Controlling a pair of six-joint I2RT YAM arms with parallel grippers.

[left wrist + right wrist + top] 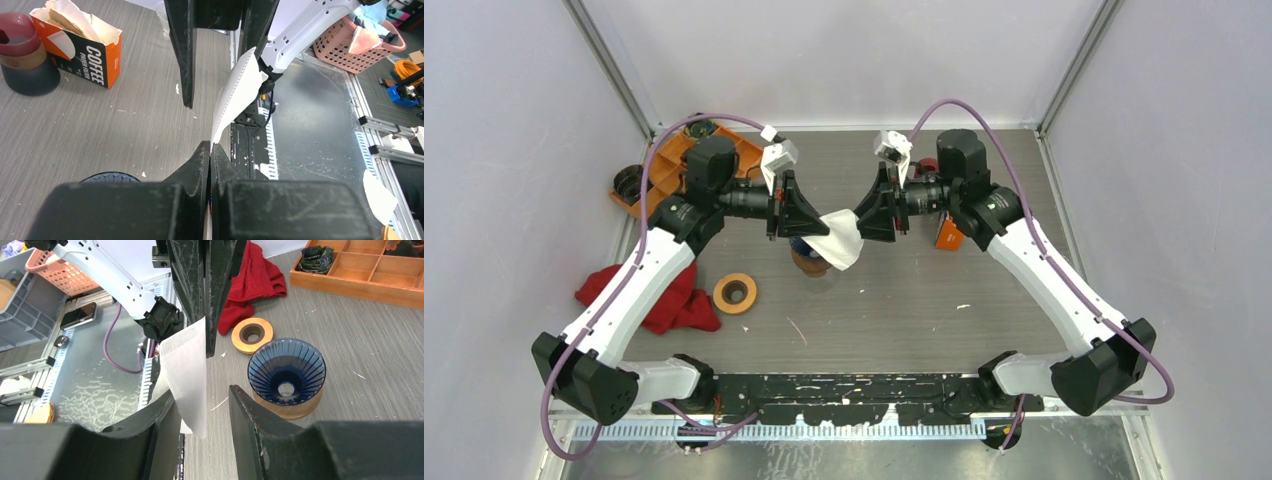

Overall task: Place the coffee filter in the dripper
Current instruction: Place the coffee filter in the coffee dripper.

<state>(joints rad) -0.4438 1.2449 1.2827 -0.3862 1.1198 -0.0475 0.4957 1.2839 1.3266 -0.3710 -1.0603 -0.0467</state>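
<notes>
The white paper coffee filter [844, 240] hangs in the air between both arms. My left gripper [826, 222] is shut on one edge of it; in the left wrist view the filter [237, 95] rises from the closed tips of that gripper [210, 146]. My right gripper [202, 395] is open, and the filter's [187, 370] free end dangles between its fingers, close to the left one. The blue ribbed dripper [286, 371] sits upright on a wooden base on the table, just below and beside the filter, with nothing in it. From above, the dripper [809, 262] is mostly hidden by the filter and the left gripper.
An orange coffee filter box [85, 50] and a dark red cup [22, 55] stand behind the right arm. A roll of tape and a red cloth [250, 285] lie left of the dripper. A wooden compartment tray [659, 175] sits at the back left.
</notes>
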